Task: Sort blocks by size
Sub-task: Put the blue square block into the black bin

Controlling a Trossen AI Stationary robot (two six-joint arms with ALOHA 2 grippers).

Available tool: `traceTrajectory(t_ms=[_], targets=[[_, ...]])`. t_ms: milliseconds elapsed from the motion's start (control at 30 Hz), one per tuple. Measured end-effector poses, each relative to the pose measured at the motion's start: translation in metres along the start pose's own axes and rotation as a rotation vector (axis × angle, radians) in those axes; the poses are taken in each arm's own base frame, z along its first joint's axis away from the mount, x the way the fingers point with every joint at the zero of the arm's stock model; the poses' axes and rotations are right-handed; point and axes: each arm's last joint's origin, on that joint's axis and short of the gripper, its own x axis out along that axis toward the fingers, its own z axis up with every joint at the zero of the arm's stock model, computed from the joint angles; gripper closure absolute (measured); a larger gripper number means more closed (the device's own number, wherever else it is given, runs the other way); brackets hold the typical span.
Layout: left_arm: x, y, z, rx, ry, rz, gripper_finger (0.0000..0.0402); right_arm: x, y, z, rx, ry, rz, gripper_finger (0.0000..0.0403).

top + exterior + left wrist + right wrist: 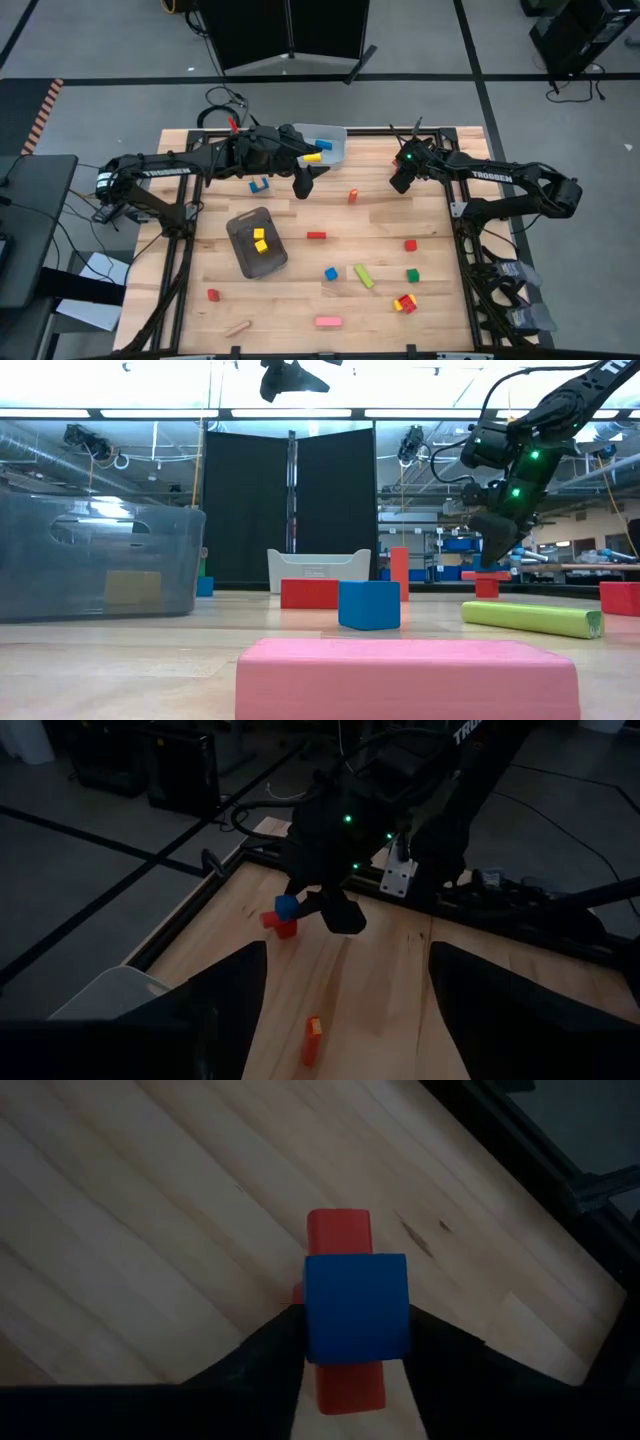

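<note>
Pink bar (408, 678) lies nearest the low camera, flat on the bench (300, 300), with a blue cube (369, 605) behind it and a green bar (530, 618) lying off to one side.

At the far right of the bench, the right gripper (357, 1342) has its fingers (262, 1348) pressed against both sides of a blue cube (357, 1307) that sits on top of a red bar (340, 1240). In the low view, that stack (487, 577) shows under the gripper (497, 555).

The left gripper (305, 180) hangs above the bench beside the light bin (325, 135), fingers (225, 995) well apart and holding nothing. A yellow block (313, 157) lies at the bin's edge.

Around them, a red upright block (353, 195) stands between the two grippers, a blue block (259, 186) lies near the left arm, and a red bar (316, 236) lies mid-bench. The dark tray (240, 228) holds two yellow blocks (260, 240). Nearer the front lie more pieces: red (213, 294), wood (238, 327), green (412, 275), and a red-and-yellow cluster (405, 303). Nothing stands between the right gripper and its stack.
</note>
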Motion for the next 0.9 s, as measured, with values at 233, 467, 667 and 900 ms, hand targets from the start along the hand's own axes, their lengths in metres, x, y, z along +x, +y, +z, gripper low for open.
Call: traceTrajectory(t_ms=[233, 467, 667, 900], targets=[[0.0, 0.0, -0.003, 0.003, 0.026, 0.004, 0.0115, 0.0, 0.0, 0.0, -0.015, -0.001, 0.0, 0.026], [0.0, -0.003, -0.003, 0.007, 0.031, -0.005, 0.0115, -0.005, 0.004, 0.0, -0.032, -0.021, 0.014, 0.0258], [0.0, -0.004, -0.004, 0.008, 0.033, -0.008, 0.0115, -0.019, 0.006, 0.002, -0.029, -0.095, 0.035, 0.0258], [-0.006, -0.008, -0.001, 0.02, 0.013, -0.025, 0.0115, -0.053, 0.02, 0.013, -0.039, -0.355, 0.269, 0.0258]])
